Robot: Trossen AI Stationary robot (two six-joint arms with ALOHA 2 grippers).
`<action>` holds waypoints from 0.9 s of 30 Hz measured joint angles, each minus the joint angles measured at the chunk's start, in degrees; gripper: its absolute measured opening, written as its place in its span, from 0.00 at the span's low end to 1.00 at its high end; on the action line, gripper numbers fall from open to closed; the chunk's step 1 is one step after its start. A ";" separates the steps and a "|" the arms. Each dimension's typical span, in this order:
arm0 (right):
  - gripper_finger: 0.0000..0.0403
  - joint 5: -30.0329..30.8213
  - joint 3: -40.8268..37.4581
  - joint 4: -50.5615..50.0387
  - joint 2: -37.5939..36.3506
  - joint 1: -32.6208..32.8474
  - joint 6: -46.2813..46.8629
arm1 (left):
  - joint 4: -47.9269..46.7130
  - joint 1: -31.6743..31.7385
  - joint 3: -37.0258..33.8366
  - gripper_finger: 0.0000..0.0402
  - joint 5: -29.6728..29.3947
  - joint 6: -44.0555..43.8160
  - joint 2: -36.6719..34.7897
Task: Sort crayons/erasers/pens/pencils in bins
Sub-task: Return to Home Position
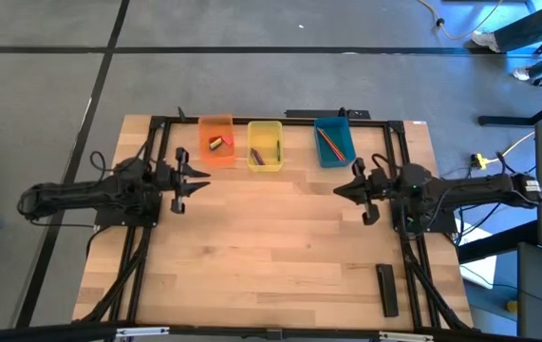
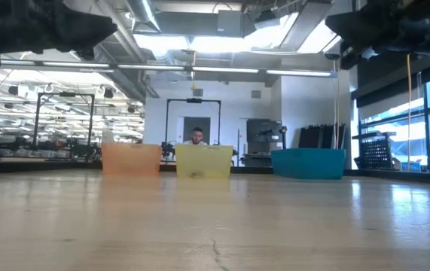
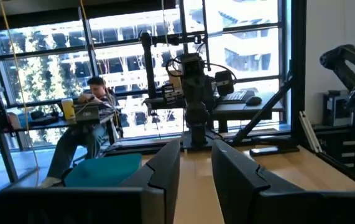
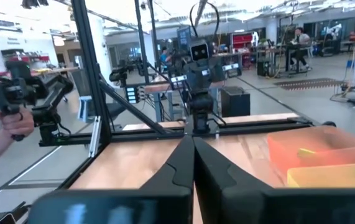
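Observation:
Three bins stand in a row at the table's far edge: orange (image 1: 216,141), yellow (image 1: 264,144) and teal-blue (image 1: 333,140). Small erasers (image 1: 217,143) lie in the orange bin, short crayons (image 1: 259,157) in the yellow one, and long thin pencils (image 1: 330,142) in the teal-blue one. My left gripper (image 1: 199,179) hovers in front of the orange bin, open and empty; its fingers show apart in the left wrist view (image 3: 196,158). My right gripper (image 1: 339,190) hovers in front of the teal-blue bin, shut and empty (image 4: 193,148). The two point at each other.
A long black flat bar (image 1: 386,288) lies near the table's near right corner. A black frame (image 1: 280,119) runs along the far edge and both sides of the table. Bare wood (image 1: 271,247) spreads between the arms and the near edge. People sit in the room beyond.

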 joint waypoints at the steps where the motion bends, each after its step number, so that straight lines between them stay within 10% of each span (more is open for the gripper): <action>1: 0.02 -0.02 -0.47 0.18 -0.78 -0.04 0.00 | 0.40 0.00 -0.58 0.21 -0.14 -0.01 -0.47; 27: 0.02 -1.84 -7.18 -9.65 -21.19 -0.04 -2.50 | -9.80 0.00 -2.30 0.21 2.79 1.01 -16.18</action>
